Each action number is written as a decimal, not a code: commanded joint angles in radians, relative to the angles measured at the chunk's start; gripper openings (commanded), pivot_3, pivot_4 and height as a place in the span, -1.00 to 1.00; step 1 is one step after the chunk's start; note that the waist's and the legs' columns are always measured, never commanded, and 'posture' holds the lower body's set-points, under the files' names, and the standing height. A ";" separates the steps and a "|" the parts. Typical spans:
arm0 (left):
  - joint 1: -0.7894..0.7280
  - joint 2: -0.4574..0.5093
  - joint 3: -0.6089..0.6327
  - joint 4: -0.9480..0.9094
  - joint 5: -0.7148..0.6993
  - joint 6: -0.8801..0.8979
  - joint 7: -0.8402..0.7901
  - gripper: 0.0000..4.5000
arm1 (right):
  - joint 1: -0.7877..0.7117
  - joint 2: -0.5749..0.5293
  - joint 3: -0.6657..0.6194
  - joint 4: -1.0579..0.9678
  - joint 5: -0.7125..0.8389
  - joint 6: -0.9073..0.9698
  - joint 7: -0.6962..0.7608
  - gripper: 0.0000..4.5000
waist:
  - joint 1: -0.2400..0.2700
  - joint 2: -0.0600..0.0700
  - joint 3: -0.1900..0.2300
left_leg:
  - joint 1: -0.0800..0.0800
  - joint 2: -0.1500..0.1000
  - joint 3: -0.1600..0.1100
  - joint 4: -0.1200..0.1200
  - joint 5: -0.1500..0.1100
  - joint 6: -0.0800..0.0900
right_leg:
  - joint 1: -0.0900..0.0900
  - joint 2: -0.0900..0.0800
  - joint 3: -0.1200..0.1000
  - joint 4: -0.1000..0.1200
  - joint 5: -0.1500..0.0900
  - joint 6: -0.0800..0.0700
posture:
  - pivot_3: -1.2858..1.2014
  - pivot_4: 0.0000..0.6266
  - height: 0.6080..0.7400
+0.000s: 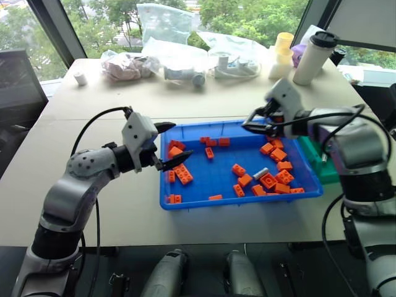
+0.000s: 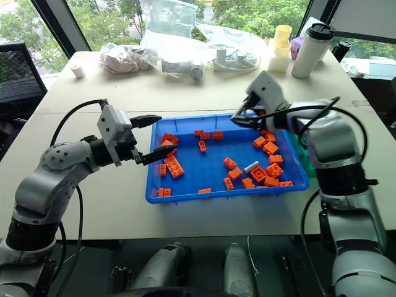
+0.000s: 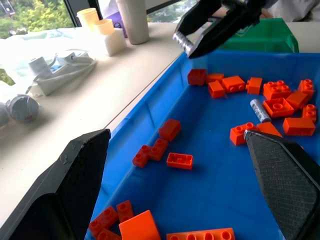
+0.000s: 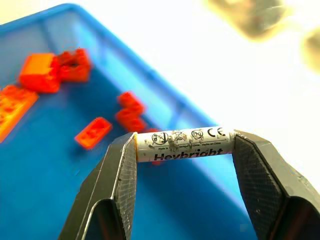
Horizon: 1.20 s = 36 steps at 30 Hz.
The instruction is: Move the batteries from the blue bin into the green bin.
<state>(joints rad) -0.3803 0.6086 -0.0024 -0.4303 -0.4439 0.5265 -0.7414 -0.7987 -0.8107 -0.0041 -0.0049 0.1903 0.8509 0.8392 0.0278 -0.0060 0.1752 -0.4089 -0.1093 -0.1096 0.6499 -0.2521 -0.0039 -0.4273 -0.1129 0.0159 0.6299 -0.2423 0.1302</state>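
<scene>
On the table: a pale tabletop (image 1: 111, 204) by a window, with the work area near its front edge.
Blue bin: a wide, shallow blue bin (image 1: 185, 201) sits in the middle of the work area, between the robot's two arms.
Bricks: orange studded bricks (image 1: 183, 174) lie scattered across the bin's floor, with one cluster near its left wall and a denser cluster in the right corner.
Battery in the bin: one silver-grey battery (image 1: 260, 173) lies flat on the blue floor among the right-hand bricks, touching or just beside them.
Held battery: a second battery (image 4: 184, 143), white-labelled with printed text, is gripped by its two ends, lying crosswise between the finger pads.
Right gripper: the right gripper (image 1: 252, 125) is clenched on that held battery and hangs above the far right part of the blue bin, clear of the bricks.
Green bin: the green bin (image 1: 317, 162) stands just beside the blue bin's right wall, partly hidden behind the right arm.
Left gripper: the left gripper (image 1: 174, 142) hovers over the bin's left wall, its fingers spread wide apart and grasping nothing.
Far side of the table: clear plastic bags (image 1: 167, 28), a tall white tumbler (image 1: 313, 57) with a dark lid, and a pale yellow container (image 1: 283, 44) sit well apart from the bins.
</scene>
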 commanded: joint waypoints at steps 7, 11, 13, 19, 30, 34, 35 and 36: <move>-0.053 -0.037 -0.040 0.052 0.023 -0.071 -0.036 1.00 | 0.207 -0.270 -0.182 0.145 -0.050 -0.034 -0.037 -0.03 | -0.010 0.001 0.000 | 0.001 0.002 0.003 -0.001 0.000 0.000 | -0.001 0.000 0.002 0.001 0.000 0.000 | 0.03 -0.52 1.00; -0.071 -0.050 -0.051 0.077 0.033 -0.084 -0.042 1.00 | 0.274 -0.257 -0.164 0.155 -0.061 -0.077 -0.046 -0.03 | -0.029 0.001 0.000 | 0.002 0.003 0.003 -0.001 -0.001 0.001 | -0.001 0.001 0.003 0.002 0.000 0.000 | 0.03 -0.52 1.00; -0.073 -0.051 -0.052 0.080 0.035 -0.087 -0.044 1.00 | 0.285 -0.246 -0.164 0.160 -0.057 -0.086 -0.054 0.43 | -0.034 0.001 0.000 | 0.002 0.003 0.003 -0.001 0.000 0.000 | -0.001 0.001 0.003 0.002 0.000 0.000 | 0.03 -0.52 1.00; -0.071 -0.048 -0.046 0.082 0.033 -0.087 -0.051 1.00 | 0.260 -0.251 -0.161 0.137 -0.054 -0.083 -0.060 0.99 | -0.037 0.001 0.000 | 0.001 0.002 0.003 -0.001 0.000 0.000 | -0.001 0.001 0.003 0.002 0.000 0.000 | 0.03 -0.52 1.00; -0.069 -0.041 -0.045 0.069 0.032 -0.078 -0.045 1.00 | 0.240 -0.144 -0.035 -0.350 0.192 0.148 0.035 0.99 | -0.024 0.001 0.001 | 0.001 0.002 0.001 0.000 -0.002 0.004 | 0.000 0.001 0.001 0.001 0.000 0.000 | 0.03 -0.52 1.00; -0.063 -0.037 -0.042 0.058 0.029 -0.074 -0.040 1.00 | 0.291 -0.135 0.066 -0.357 0.133 0.106 0.001 0.99 | -0.010 0.001 0.001 | 0.000 0.001 0.001 0.001 -0.002 0.003 | 0.000 0.000 0.001 0.001 0.000 0.000 | 0.03 -0.52 1.00; -0.061 -0.036 -0.042 0.056 0.028 -0.073 -0.039 1.00 | 0.300 -0.136 0.079 -0.352 0.124 0.096 -0.003 0.99 | -0.010 0.001 0.001 | 0.000 0.001 0.001 0.001 -0.001 0.003 | 0.000 0.000 0.001 0.001 0.000 0.000 | 0.03 -0.52 1.00; -0.058 -0.036 -0.041 0.052 0.027 -0.071 -0.037 1.00 | 0.309 -0.133 0.090 -0.346 0.119 0.095 -0.008 0.99 | -0.013 0.001 0.001 | 0.000 0.001 0.001 0.001 -0.001 0.001 | 0.000 0.000 0.001 0.001 0.000 0.000 | 0.03 -0.52 1.00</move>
<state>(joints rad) -0.4371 0.5667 -0.0620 -0.3355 -0.4127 0.4553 -0.7832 -0.4875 -0.9357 0.0914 -0.3394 0.3292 0.9691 0.8429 0.0151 -0.0047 0.1758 -0.4086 -0.1086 -0.1083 0.6511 -0.2524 -0.0034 -0.4274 -0.1132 0.0168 0.6310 -0.2423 0.1303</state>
